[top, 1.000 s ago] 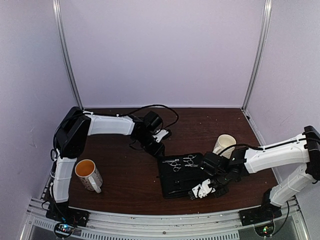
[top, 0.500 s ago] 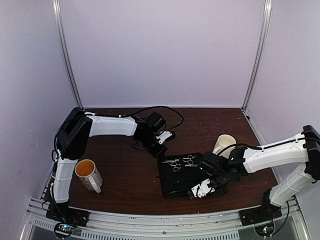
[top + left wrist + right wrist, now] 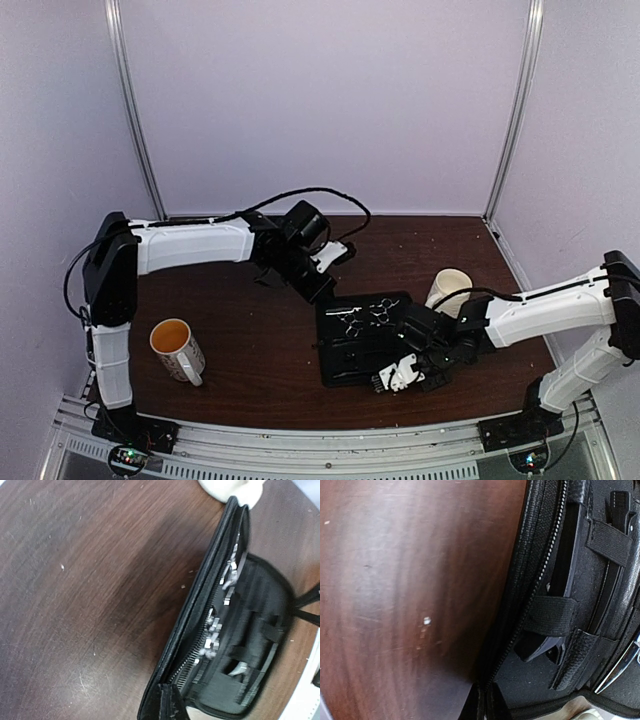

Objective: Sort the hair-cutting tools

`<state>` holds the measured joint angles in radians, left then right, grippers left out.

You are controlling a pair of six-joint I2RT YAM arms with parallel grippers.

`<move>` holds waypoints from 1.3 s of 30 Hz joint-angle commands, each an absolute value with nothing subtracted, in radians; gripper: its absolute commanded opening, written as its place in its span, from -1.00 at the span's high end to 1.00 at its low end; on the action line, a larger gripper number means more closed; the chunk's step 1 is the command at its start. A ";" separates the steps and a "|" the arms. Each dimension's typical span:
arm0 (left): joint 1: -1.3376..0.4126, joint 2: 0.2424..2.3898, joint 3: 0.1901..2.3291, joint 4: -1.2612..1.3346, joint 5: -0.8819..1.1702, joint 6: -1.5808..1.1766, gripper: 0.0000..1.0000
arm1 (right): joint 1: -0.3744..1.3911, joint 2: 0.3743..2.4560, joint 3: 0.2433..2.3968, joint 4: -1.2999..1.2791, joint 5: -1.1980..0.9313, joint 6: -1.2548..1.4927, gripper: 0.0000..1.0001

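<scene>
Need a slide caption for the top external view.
Left gripper and right gripper pinch opposite ends of the open black rectangular fabric case holding slim silver metal scissors.

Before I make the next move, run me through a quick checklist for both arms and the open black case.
1. Left gripper shut on the far left corner of the black case: ok.
2. Right gripper shut on the case's near edge: ok.
3. Case open, inside showing: ok.
4. Left scissors and right scissors in view, lying inside the case: ok.
5. Hair clips located: cannot tell. Only a dark slim piece under a strap shows.
6. A gripper free to pick out a tool: not ok, both are on the case.
</scene>
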<state>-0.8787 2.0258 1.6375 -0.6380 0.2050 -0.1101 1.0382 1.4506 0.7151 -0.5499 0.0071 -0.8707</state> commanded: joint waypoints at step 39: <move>-0.939 1.879 1.405 -0.582 0.425 -0.441 0.19 | 0.815 1.264 0.855 -0.599 -0.252 -0.828 0.51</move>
